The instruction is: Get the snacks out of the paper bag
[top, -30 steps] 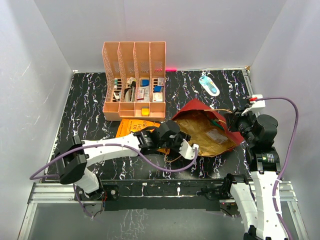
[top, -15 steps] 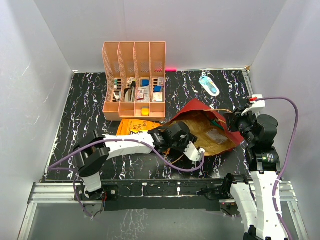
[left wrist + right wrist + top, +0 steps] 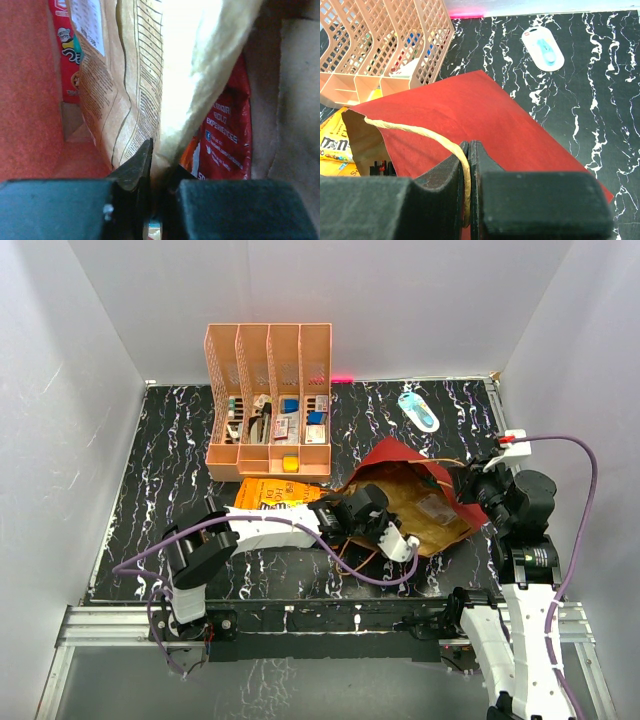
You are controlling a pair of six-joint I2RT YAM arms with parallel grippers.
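Overall, white walls (image 3: pixel 400 300), black-marbled tabletop (image 3: pixel 170 440), paper bag (image 3: pixel 400 490).

Paper bag (image 3: pixel 392 455) lying on side on right half of table, dark red outside, brown kraft inside showing, mouth gaping toward left. Thin loop handle (image 3: pixel 415 131) curving up from mouth, being pinched by right gripper (image 3: pixel 470 150). Mustard-gold chip bag (image 3: pixel 125 85) sitting inside, crinkled edge being clamped by left gripper (image 3: pixel 157 167). Red chip bag (image 3: pixel 225 135) lying behind it, touching. Flat orange packet (image 3: pixel 268 492) lying outside, just beside mouth.
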